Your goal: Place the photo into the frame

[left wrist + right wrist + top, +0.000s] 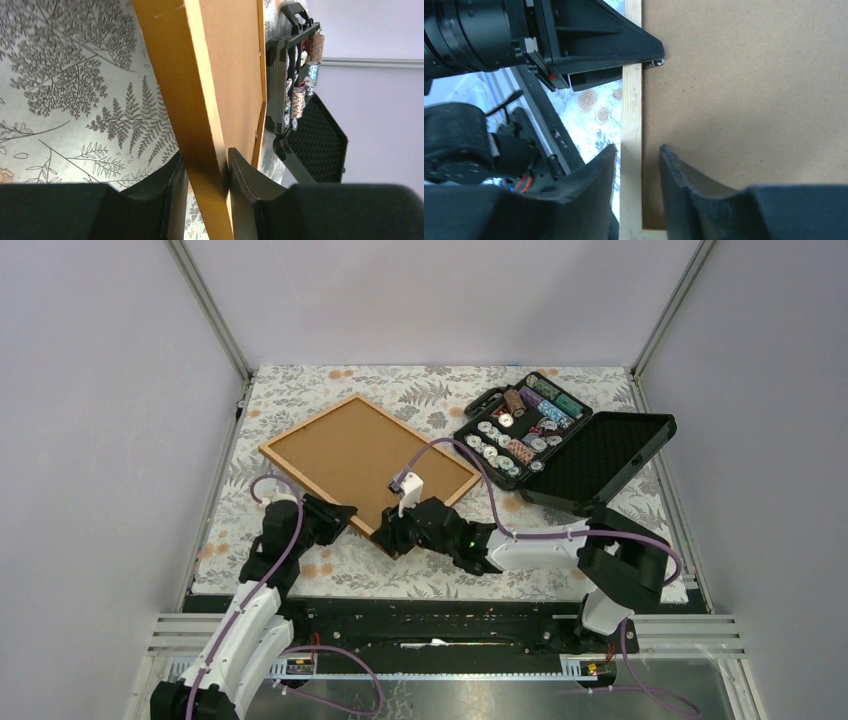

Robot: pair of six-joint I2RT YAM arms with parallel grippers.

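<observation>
Both arms reach low to the frame [307, 422]'s near corner, the left gripper [206, 159] pinching its wooden border, the right gripper [636, 150] astride it, fingers [684, 175] narrowly parted.

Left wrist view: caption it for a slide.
Left fingers grip the frame by its border, above a fern-print tablecloth.

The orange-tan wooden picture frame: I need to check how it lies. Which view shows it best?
Top external: nearly the whole orange-tan wooden picture frame shows, lying diagonally in view. The left wrist shows one rail up close; the right wrist a strip of border and part of the brown panel.
</observation>
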